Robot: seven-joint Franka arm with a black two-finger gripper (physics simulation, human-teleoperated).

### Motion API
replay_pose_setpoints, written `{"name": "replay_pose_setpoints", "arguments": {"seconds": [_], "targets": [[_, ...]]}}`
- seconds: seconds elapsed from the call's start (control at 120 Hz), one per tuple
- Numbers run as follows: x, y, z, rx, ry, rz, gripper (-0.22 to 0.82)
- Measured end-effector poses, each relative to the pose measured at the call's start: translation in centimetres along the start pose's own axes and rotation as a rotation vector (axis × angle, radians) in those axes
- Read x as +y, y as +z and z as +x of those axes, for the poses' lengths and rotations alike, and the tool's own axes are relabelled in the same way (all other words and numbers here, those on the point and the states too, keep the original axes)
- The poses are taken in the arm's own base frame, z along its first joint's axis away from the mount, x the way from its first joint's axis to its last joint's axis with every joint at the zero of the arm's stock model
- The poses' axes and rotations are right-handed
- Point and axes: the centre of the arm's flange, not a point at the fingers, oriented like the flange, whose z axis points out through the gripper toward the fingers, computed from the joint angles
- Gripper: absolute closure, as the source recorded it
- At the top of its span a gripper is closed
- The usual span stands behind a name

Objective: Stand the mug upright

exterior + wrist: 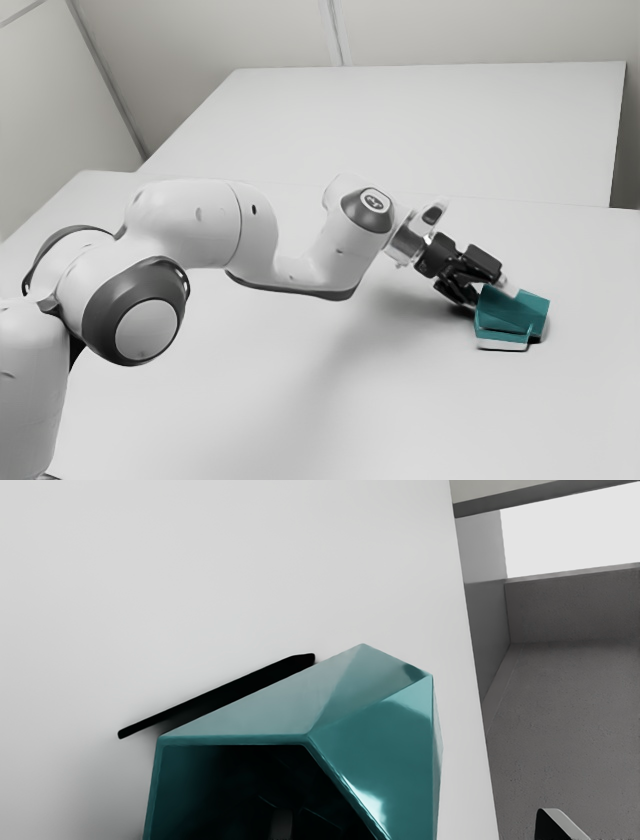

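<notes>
The mug (pixel 512 315) is seen tipped on its side on the counter (pixel 400 420), just ahead of the pincer (pixel 491 294), toward the exterior view's right. Its mouth is turned to the pincer, and its long axis is pointed away, roughly along the line of reach. The pincer is spread wide, nothing being gripped; its upper finger is held outside the upper wall, the other apparently set within the mouth. For uprighting, that wall would probably need to be pinched and the mouth swung upward.
</notes>
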Motion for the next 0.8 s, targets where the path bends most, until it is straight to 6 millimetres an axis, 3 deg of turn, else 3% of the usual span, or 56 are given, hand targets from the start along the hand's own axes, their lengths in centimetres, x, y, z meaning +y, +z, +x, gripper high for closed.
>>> {"name": "replay_pose_setpoints", "arguments": {"seconds": [0.475,0.8], "targets": [[-0.3,1.1,-1.1,-0.011,-0.048,-0.056,0.37],[-0.3,1.2,-1.2,-0.015,-0.049,-0.062,0.64]]}}
